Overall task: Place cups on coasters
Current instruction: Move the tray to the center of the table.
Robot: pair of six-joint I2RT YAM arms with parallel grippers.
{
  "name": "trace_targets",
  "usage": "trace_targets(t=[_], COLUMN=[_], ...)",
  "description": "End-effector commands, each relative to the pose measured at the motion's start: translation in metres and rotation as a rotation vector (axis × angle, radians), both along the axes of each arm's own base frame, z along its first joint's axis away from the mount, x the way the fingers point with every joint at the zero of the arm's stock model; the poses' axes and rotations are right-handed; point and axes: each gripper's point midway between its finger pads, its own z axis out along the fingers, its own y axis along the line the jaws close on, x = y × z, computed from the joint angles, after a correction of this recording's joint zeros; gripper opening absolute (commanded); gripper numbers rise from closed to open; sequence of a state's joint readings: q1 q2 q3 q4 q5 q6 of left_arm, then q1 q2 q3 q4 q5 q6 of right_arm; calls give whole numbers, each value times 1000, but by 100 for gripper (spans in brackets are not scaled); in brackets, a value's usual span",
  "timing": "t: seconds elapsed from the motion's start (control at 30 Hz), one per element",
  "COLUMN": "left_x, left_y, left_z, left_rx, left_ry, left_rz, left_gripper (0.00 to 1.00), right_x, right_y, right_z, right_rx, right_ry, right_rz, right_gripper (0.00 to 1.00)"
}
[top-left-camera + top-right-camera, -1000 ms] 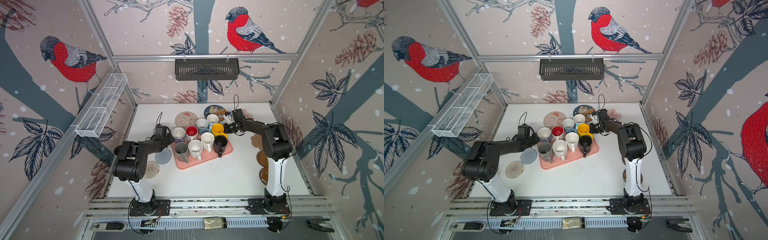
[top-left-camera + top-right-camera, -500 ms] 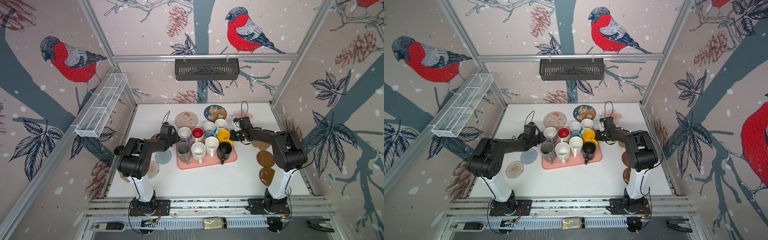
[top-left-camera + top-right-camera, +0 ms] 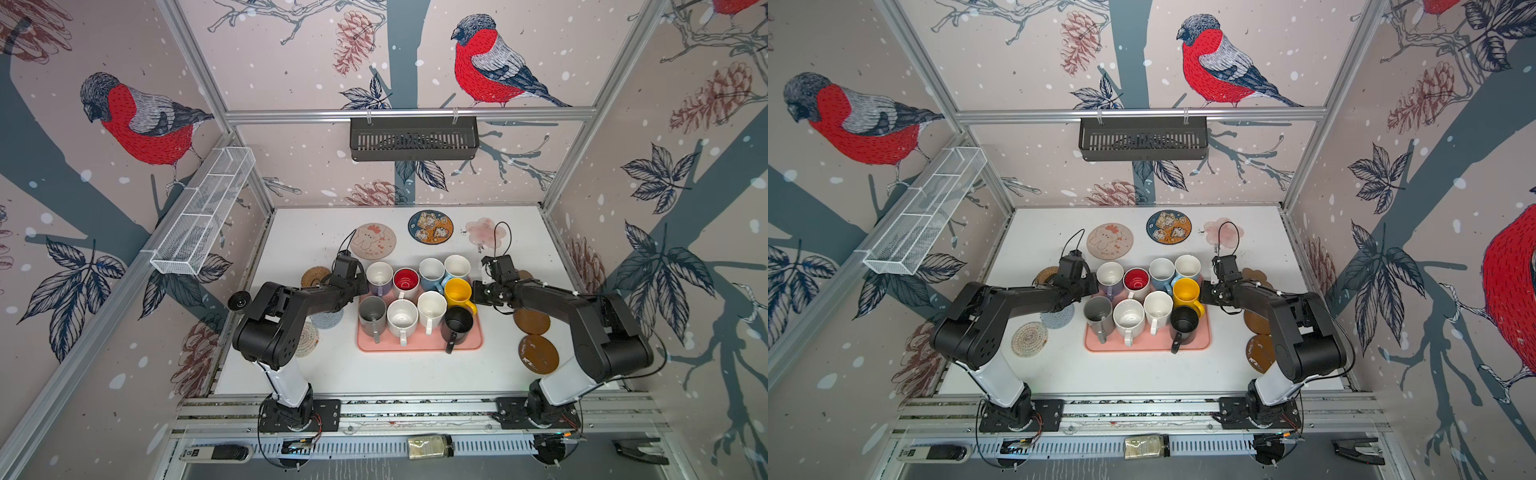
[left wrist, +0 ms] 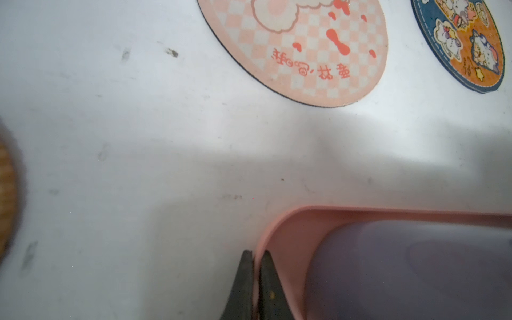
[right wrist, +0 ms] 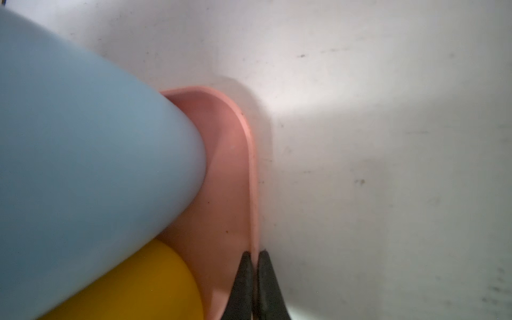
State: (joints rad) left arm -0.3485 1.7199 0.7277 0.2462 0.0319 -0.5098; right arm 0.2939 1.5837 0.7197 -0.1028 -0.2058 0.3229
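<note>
Left wrist view: left gripper (image 4: pixel 256 253) clamps the tray (image 4: pixel 360 212) rim, right gripper (image 5: pixel 254 253) its opposite edge. Nine cups (image 3: pixel 402 318) crowd the tray; nine coasters (image 3: pixel 372 241) surround it on the bench (image 3: pixel 415 374), arms (image 3: pixel 316 297) partly hiding some

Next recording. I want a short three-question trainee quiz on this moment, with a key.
1. True or false: the blue cartoon coaster is bare.
2. How many mugs stand on the pink tray? A) seven B) nine C) five
3. Fill in: the left gripper and the right gripper are each shut on the tray's ___.
Key: 1 true; 2 B; 3 rim.
</note>
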Motion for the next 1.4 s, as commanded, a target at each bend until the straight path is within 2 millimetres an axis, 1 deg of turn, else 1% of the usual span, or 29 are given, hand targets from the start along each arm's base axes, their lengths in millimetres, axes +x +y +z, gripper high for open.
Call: trace_targets(t=[0.0, 0.27, 0.4, 0.53, 0.67, 0.8, 0.83, 0.9, 0.93, 0.97, 1.0, 1.07, 1.1, 1.13, 1.2, 1.37], left_x=[-40, -64, -74, -79, -83, -86, -86, -84, -83, -82, -81, -79, -78, -77, -74, -69], left_y=[-17, -11, -12, -14, -14, -13, -12, -11, -10, -9, -9, -9, -9, -9, -7, -1], left_z=[-16, -14, -17, -19, -20, -22, -21, -20, -19, -18, -16, -13, -11, -9, -5, 7], left_rx=[-91, -74, -68, -57, -38, -20, -19, -13, -11, -9, -8, -6, -4, -2, 11, 47], left_ry=[156, 156, 160, 163, 164, 162, 159, 155, 152, 148, 144, 137, 134, 131, 130, 113], left_rz=[-50, -43, -50, -56, -53, -44, -40, -28, -23, -17, -16, -12, -10, -6, 1, 16], left_gripper=[0, 0, 0, 0, 0, 0, 0, 0, 0, 0, 2, 10, 16, 20, 24, 37], right_x=[-19, -36, -50, -62, -70, -69, -67, -65, -64, -64, -62, -59, -58, -56, -54, -52], right_y=[17, 13, 15, 12, 14, 12, 11, 10, 10, 10, 9, 7, 5, 3, -2, -16], right_z=[1, 1, -2, -5, -1, 3, 3, 4, 4, 4, 5, 8, 10, 12, 16, 20], right_rx=[108, 117, 113, 116, 136, 135, 131, 126, 125, 120, 115, 107, 104, 100, 96, 71], right_ry=[60, 53, 64, 72, 62, 47, 45, 40, 42, 42, 39, 30, 23, 19, 6, -2], right_rz=[11, -13, 8, 4, 5, -12, -17, -26, -25, -26, -31, -41, -49, -57, -76, -117], right_gripper=[3, 3, 3, 3, 3, 4, 7, 20, 23, 29, 35, 42, 45, 47, 48, 52])
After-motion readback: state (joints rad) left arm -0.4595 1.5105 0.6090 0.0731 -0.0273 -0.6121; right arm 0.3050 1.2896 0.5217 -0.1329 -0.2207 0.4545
